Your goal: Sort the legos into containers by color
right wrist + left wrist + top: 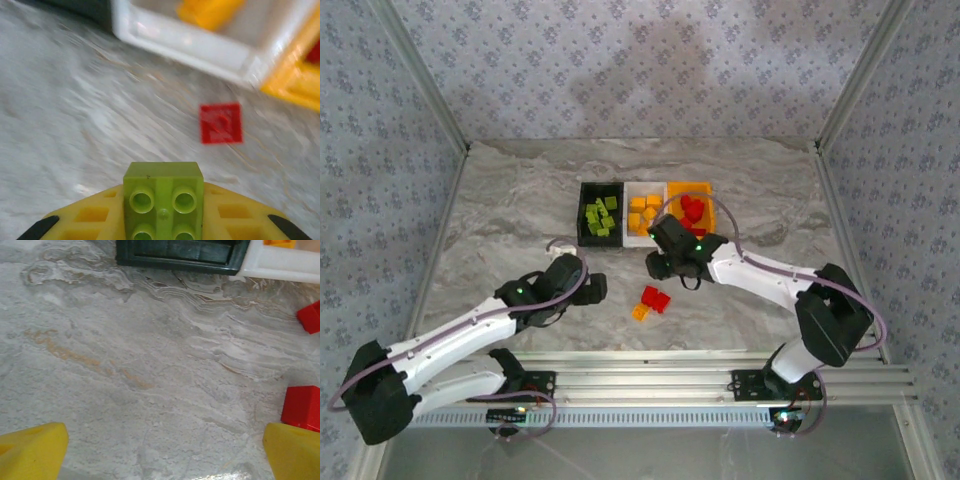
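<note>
Right pincer (163, 227) is pinching a green lego (163, 195) between its yellow fingers, with the studs facing the wrist cam. I can see a two-by-two patch of studs and the rest runs off the bottom of the shot, so I can't call a long axis on it. From above, that pincer (658, 265) sits just in front of the white bin (646, 187), near its front corner.

The three bins are lined up touching side by side, long sides running away from the arms. The black bin (582, 214) on the left holds green legos (601, 215). The white one in the middle holds orange legos (644, 212), and the orange-yellow bin (690, 186) on the right holds red legos (692, 208).

Loose ones lie in a little cluster in front of the bins, between the two arms: two red bricks (656, 298) and one orange brick (640, 312), all lying flat. A third red brick lies apart, near the white bin.

Left pincer (162, 455) is spread wide over bare surface (150, 365), with one red brick just past its right fingertip. From above, that pincer (594, 288) points toward the cluster.

There's plenty of open room on the whole left side of the surface and on the strip behind the bins. It's a grey marble-look top, boxed in by metal rails and blue-grey patterned walls (620, 60).
</note>
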Controlling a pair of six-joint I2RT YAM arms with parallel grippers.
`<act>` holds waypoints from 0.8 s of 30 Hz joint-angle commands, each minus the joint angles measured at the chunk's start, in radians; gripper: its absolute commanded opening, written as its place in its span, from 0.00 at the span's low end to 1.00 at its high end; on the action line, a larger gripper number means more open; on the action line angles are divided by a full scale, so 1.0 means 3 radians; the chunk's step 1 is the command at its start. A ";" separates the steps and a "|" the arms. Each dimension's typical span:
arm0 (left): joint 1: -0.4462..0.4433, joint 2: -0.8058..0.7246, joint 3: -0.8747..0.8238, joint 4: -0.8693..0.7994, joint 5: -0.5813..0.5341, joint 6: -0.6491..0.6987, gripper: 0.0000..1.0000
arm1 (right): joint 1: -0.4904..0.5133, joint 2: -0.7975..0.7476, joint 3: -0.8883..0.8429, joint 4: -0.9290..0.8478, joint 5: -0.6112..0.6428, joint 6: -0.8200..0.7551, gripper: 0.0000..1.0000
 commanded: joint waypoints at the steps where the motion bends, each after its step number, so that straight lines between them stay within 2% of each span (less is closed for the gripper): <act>1: 0.0021 -0.0136 -0.0075 -0.0183 -0.0093 -0.0073 0.99 | 0.0027 0.0167 0.0424 0.0084 -0.0212 -0.0084 0.31; 6: 0.0026 -0.0305 -0.0156 -0.0255 -0.0032 -0.0121 0.99 | 0.0044 0.0877 0.1275 0.0232 -0.0444 -0.0149 0.31; 15: 0.0043 -0.0450 -0.0177 -0.0320 0.0026 -0.0070 0.99 | -0.0126 0.2067 0.2614 0.0106 -0.0492 -0.0099 0.31; 17: 0.0045 -0.0443 -0.0174 -0.0308 0.0037 -0.0059 0.99 | -0.0161 0.2204 0.2781 0.0108 -0.0527 -0.0074 0.35; 21: 0.0044 -0.0413 -0.0159 -0.0279 0.0065 -0.0019 0.99 | -0.0229 0.2318 0.3036 0.0109 -0.0617 -0.0049 0.55; 24: 0.0044 -0.0399 -0.0144 -0.0252 0.0073 0.0018 0.99 | -0.0263 0.2234 0.3072 0.0136 -0.0651 -0.0044 0.62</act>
